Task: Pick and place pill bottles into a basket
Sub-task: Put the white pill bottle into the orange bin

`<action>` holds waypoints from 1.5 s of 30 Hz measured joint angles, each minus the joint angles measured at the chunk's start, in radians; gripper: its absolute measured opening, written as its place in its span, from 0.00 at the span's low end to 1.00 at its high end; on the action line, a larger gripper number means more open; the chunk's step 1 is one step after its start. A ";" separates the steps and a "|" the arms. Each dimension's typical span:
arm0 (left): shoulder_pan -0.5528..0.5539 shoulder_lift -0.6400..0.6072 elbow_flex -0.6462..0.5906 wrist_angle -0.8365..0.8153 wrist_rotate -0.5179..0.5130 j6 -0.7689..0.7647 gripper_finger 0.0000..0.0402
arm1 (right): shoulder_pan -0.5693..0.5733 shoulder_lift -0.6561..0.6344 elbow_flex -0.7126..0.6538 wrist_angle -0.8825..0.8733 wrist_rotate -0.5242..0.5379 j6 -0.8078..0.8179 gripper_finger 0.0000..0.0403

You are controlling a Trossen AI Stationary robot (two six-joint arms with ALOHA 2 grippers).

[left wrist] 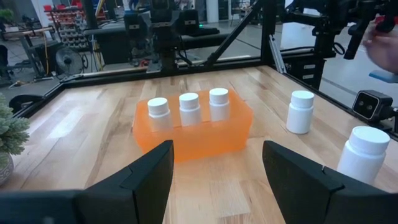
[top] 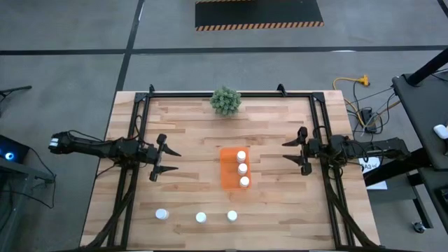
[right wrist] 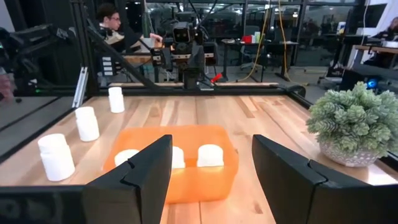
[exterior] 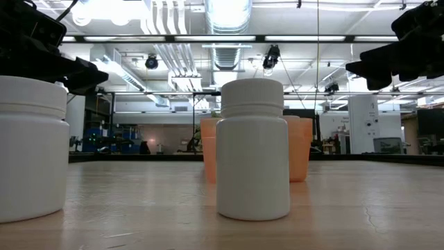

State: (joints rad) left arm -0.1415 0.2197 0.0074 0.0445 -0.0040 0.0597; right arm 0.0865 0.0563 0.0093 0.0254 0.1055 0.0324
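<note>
High view: basket (top: 228, 175) sits mid-table w/ three pill bottles (top: 242, 168) in a row along its right side; three more bottles (top: 201, 218) stand loose near the front edge. My left gripper (top: 162, 158) hovers left of the basket, fingers wide, holding nothing. My right gripper (top: 295, 151) hovers on the other side, also wide and empty. Plant (top: 225, 101) is at the far edge. Low view: a bottle (exterior: 252, 148) blocks most of the basket; another is cut off at the frame edge. Right wrist view: a person in the bkgd, partly hidden by the frame.
</note>
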 joint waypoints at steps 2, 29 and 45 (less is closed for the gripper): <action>0.000 0.001 0.000 -0.001 0.000 0.000 0.57 | 0.000 0.000 0.000 0.000 0.000 -0.009 0.52; 0.000 0.013 0.000 0.626 0.020 -0.104 0.57 | 0.000 -0.001 0.000 0.000 0.000 -0.009 0.52; 0.000 0.015 0.002 0.638 0.019 -0.260 0.57 | 0.000 -0.001 0.000 0.000 0.000 -0.007 0.52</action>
State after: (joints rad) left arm -0.1413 0.2352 0.0090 0.6827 0.0154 -0.2002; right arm 0.0868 0.0551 0.0093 0.0257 0.1059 0.0250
